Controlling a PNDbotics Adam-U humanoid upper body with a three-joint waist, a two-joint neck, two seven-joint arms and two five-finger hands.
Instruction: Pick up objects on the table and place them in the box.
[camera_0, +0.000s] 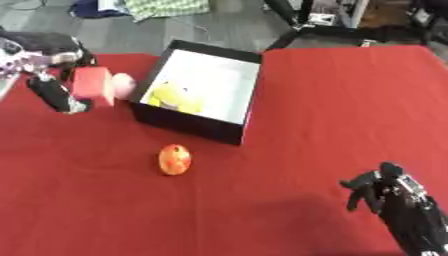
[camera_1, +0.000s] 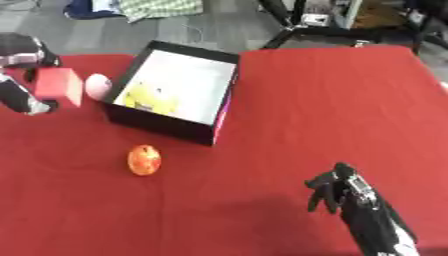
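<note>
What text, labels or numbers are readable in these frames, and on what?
None can be read.
Red block in the left hand: no print shows on its faces.
Black box with white inside: pink mark on the right outer wall, not readable.
Yellow object in the box: no lettering shows.
Orange-red round object on the red tablecloth: mottled, no label seen.
Pink round object beside the box: plain.

Both arms are black, the left robot hand (camera_0: 54, 92) and right robot hand (camera_0: 378, 186) black-fingered with silver joints.
</note>
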